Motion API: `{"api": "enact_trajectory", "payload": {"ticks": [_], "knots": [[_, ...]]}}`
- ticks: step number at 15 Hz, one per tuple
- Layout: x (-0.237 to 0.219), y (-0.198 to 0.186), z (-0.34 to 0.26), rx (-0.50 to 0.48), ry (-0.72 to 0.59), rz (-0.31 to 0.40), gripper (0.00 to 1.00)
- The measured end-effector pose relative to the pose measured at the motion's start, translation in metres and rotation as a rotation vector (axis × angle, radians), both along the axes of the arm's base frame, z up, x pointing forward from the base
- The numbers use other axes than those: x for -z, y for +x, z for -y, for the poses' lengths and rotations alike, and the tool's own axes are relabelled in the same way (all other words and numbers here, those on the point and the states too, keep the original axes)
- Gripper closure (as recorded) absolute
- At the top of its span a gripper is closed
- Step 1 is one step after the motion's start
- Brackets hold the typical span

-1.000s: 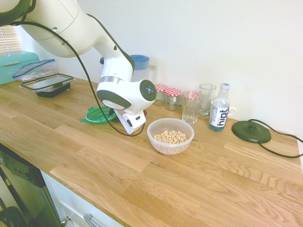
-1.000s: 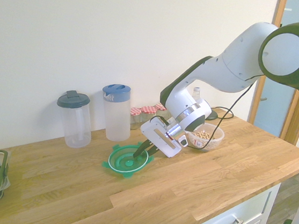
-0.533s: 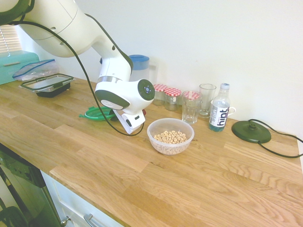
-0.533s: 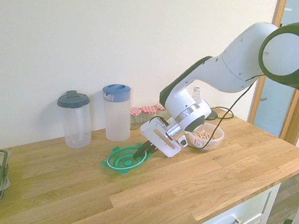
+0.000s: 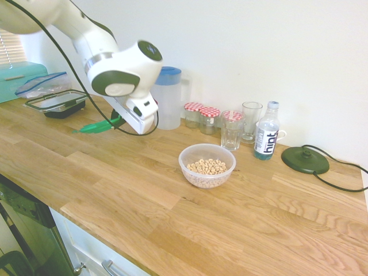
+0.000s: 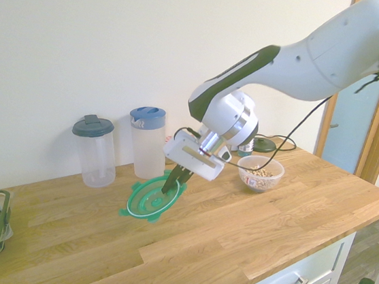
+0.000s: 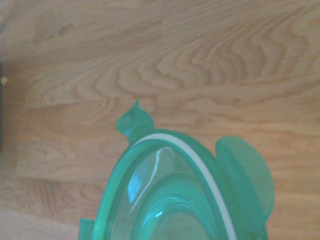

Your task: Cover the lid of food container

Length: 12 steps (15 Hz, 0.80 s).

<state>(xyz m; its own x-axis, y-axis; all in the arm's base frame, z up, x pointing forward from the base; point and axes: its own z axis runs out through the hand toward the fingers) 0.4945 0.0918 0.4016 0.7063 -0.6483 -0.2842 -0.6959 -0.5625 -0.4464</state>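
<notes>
The round translucent green lid (image 6: 149, 197) hangs tilted above the wooden counter, pinched at its rim by my gripper (image 6: 170, 183), which is shut on it. In the first exterior view only a green edge of the lid (image 5: 95, 126) shows, left of the gripper body. The wrist view shows the lid (image 7: 180, 195) close up with its clip tabs over bare wood. The food container (image 5: 207, 165), a whitish bowl holding tan cereal rings, stands uncovered on the counter to the right of the arm; it appears as the food container (image 6: 260, 174) in the second exterior view, behind the arm.
A blue-lidded jug (image 5: 167, 98) and a grey-lidded jug (image 6: 94, 150) stand by the wall. Jars with checked lids (image 5: 202, 118), glasses (image 5: 232, 130), a water bottle (image 5: 266, 138) and a dark round base (image 5: 305, 160) line the back. A black-rimmed rectangular container (image 5: 57, 103) sits at far left.
The gripper closed on the lid's rim and lifted it off the counter. The arm has risen and the lid now hangs tilted in the air.
</notes>
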Motion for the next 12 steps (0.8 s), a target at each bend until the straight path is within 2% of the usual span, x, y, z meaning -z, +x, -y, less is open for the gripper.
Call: {"api": "enact_trajectory", "payload": {"ticks": [3, 6, 9, 12], "knots": [[-0.069, -0.034, 0.0, -0.008, -0.233, -0.043, 1.0], [-0.147, -0.057, 0.002, 0.006, -0.467, -0.032, 1.0], [-0.161, -0.057, -0.009, 0.012, -0.685, -0.018, 1.0], [-0.176, -0.043, 0.005, 0.01, -0.909, 0.017, 1.0]]}}
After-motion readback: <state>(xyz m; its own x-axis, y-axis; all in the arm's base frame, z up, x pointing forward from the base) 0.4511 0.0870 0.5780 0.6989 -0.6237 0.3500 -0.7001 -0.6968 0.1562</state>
